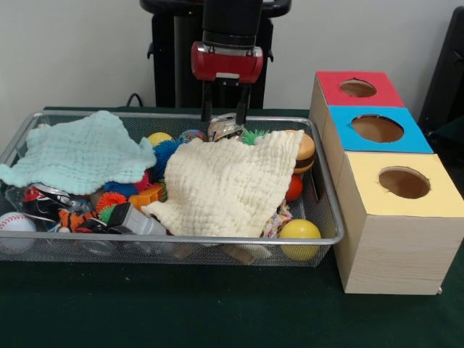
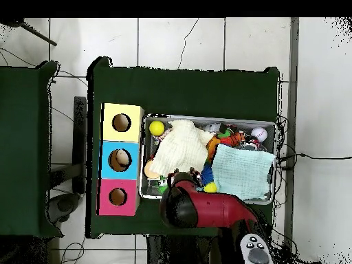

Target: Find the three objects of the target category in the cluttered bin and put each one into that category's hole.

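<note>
Left of the boxes in the front view, the wire bin (image 1: pixel 330 217) is sitting on the green table (image 1: pixel 217 319), its mesh wall letting the clutter show through. A baseball (image 1: pixel 13 226) is lying at the lower left and a yellow ball (image 1: pixel 299 235) is resting in the lower right corner. Over the middle, a cream cloth (image 1: pixel 232 185) is draping across the pile, and a pale blue cloth (image 1: pixel 80 152) is covering the left side, so much of what lies beneath is staying hidden. That likely explains why a search is needed at all.

To the right of the bin, 3 boxes are standing in a row, holes up: the yellow box (image 1: pixel 435 188) nearest, the blue box (image 1: pixel 413 138) in the middle, and the red box (image 1: pixel 384 90) farthest. In the overhead view something pale is showing inside the blue box's hole.

Which category is the target cannot be told, so the 3 wanted objects cannot be singled out; any left are probably lying among the toys or under the cloths.

At the far rim, upper center, the gripper (image 1: pixel 224 116) is hanging with its 2 fingers spread apart and nothing between them, just above a shiny wrapped thing (image 1: pixel 225 128).
</note>
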